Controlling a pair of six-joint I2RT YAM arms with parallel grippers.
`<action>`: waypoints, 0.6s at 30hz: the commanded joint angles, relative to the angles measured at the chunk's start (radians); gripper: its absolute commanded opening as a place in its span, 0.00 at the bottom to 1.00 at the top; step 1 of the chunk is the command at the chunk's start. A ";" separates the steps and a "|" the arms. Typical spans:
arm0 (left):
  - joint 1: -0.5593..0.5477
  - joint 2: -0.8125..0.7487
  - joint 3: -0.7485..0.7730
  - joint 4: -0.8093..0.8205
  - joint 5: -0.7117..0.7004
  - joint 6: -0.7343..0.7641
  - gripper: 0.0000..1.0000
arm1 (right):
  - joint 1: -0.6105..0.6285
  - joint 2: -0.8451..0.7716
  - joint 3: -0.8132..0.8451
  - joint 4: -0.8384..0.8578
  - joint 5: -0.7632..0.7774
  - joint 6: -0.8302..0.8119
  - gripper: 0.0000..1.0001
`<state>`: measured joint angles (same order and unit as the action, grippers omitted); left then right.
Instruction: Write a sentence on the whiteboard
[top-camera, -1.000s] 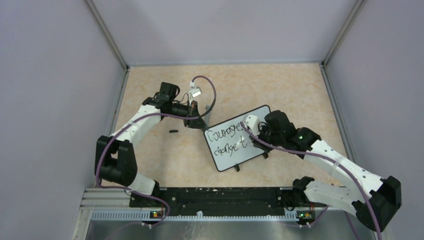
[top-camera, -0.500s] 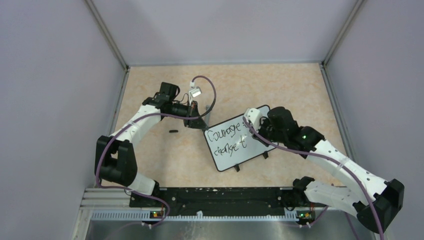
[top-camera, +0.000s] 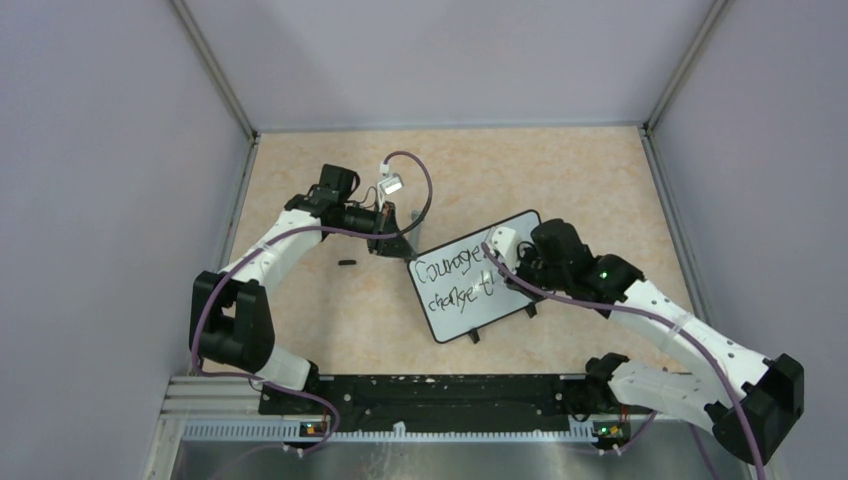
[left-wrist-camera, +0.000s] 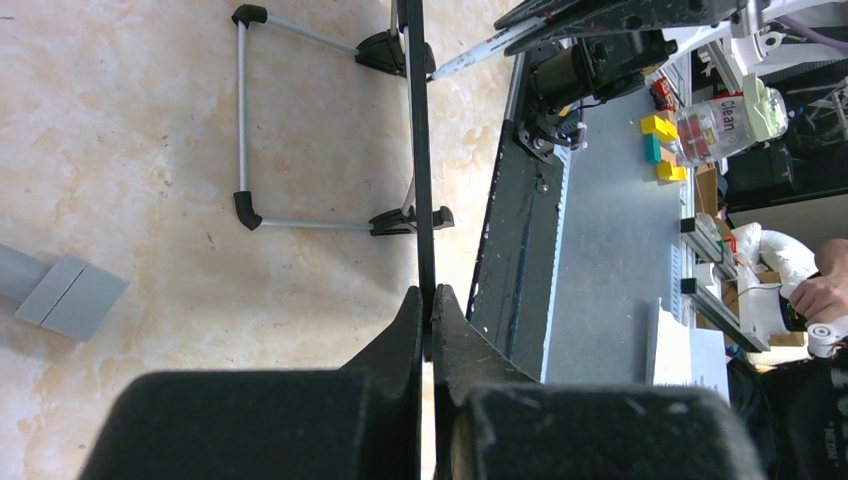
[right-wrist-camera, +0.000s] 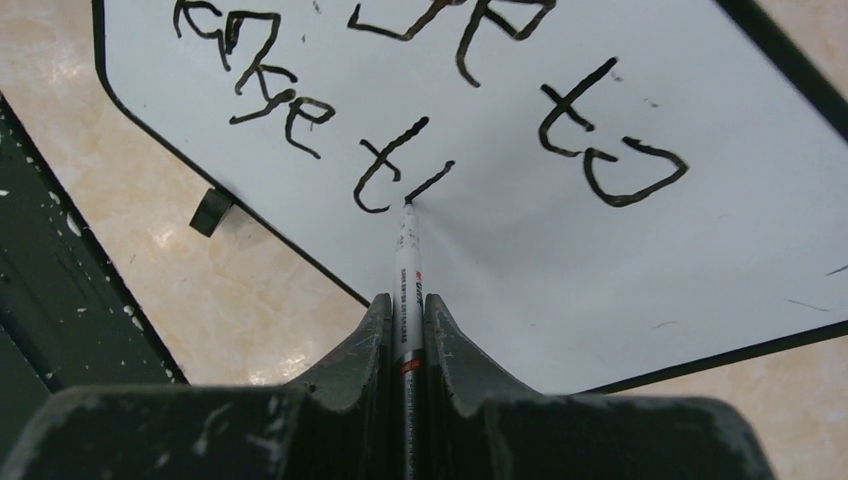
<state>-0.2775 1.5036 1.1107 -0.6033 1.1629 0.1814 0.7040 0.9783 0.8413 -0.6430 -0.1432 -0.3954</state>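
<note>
The whiteboard (top-camera: 505, 245) stands tilted on its small black feet in the middle of the table. The sentence (top-camera: 450, 271) runs in two lines of black marker; in the right wrist view the sentence (right-wrist-camera: 384, 165) reads up to "change t" plus one slanted stroke. My right gripper (right-wrist-camera: 407, 305) is shut on a white marker (right-wrist-camera: 408, 250), whose tip touches the board at the lower end of that stroke. My left gripper (left-wrist-camera: 428, 300) is shut on the whiteboard's thin black edge (left-wrist-camera: 418, 150), seen edge-on. From above, the left gripper (top-camera: 395, 245) sits at the board's far-left corner and the right gripper (top-camera: 497, 262) over its middle.
A small black cap (top-camera: 347, 262) lies on the table left of the board. The board's wire stand (left-wrist-camera: 241, 110) reaches out behind it. A black rail (top-camera: 430, 393) runs along the near edge. Grey walls (top-camera: 120, 150) enclose the table on three sides.
The right gripper moved up the board and came back down with the marker. A new slanted stroke now stands right of the "t". The left arm has not moved.
</note>
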 joint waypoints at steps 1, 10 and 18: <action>-0.014 0.019 0.006 -0.008 -0.031 0.030 0.00 | -0.008 0.014 -0.027 -0.020 -0.031 -0.026 0.00; -0.014 0.018 0.005 -0.004 -0.031 0.027 0.00 | -0.008 0.018 -0.026 -0.015 -0.037 -0.035 0.00; -0.014 0.018 0.006 -0.004 -0.031 0.027 0.00 | -0.008 -0.009 0.001 0.062 0.016 0.018 0.00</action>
<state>-0.2775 1.5036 1.1107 -0.6029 1.1629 0.1814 0.7040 0.9947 0.8112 -0.6777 -0.1780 -0.4019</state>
